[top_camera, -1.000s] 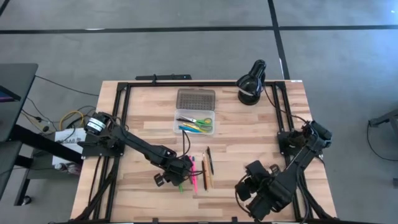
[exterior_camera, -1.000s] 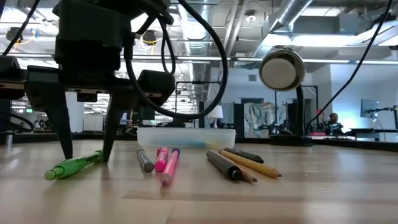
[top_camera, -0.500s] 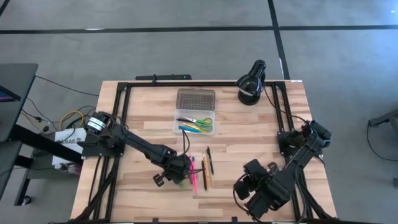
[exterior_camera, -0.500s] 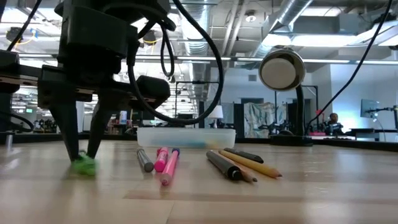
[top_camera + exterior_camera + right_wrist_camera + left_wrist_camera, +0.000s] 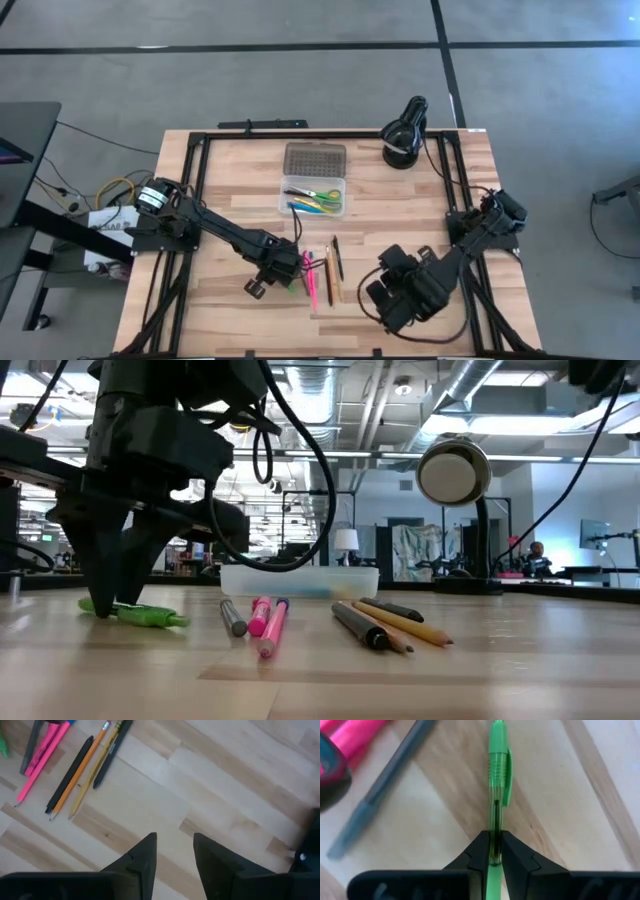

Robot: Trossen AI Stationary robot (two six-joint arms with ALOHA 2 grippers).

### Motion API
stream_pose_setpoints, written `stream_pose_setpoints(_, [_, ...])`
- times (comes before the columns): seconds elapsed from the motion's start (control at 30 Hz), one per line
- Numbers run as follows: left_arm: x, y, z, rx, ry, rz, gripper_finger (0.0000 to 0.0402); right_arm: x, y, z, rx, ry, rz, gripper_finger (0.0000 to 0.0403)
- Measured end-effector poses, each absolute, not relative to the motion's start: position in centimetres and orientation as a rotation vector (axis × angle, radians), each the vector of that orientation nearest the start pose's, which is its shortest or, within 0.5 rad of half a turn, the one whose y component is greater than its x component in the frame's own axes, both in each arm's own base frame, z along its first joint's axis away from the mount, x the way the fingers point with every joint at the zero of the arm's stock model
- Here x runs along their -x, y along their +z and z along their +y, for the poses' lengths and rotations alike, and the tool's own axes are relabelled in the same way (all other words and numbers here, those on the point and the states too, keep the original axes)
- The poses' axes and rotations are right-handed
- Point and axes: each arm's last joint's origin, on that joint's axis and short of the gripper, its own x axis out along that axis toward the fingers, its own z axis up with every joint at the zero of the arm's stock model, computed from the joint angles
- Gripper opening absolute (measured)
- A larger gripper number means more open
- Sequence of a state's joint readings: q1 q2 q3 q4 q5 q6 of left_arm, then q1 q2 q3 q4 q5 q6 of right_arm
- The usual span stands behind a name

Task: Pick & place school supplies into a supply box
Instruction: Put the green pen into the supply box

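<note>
Now the left gripper (image 5: 494, 851) has pinched shut on the green pen (image 5: 498, 765); the right gripper (image 5: 174, 851) seems half spread, holding nothing.

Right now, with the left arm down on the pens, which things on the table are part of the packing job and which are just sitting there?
Part of the job:
- green pen, pinched in the left gripper
- pink markers, grey pen, pencils waiting on the table
- clear supply box, scissors already inside

Just sitting there:
- black desk lamp
- right gripper, empty over bare wood
</note>
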State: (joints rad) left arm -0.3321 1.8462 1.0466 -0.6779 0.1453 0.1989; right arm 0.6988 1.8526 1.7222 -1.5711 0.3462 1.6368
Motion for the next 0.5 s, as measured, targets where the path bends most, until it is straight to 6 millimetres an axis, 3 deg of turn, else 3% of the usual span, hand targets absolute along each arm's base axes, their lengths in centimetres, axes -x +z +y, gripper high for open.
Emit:
stream_pose_setpoints(0.27, [-29.1,12.8,-10.4,-0.134,-0.282,1.542,0.0036,-27.5,29.1,18.6,-0.430,-0.878,1.182,0.0122])
stream_pose_setpoints(0.5, [-29.1,12.8,-10.3,-0.076,-0.228,1.559,0.0046,-28.3,29.1,17.3,-0.380,-0.856,1.215,0.0122])
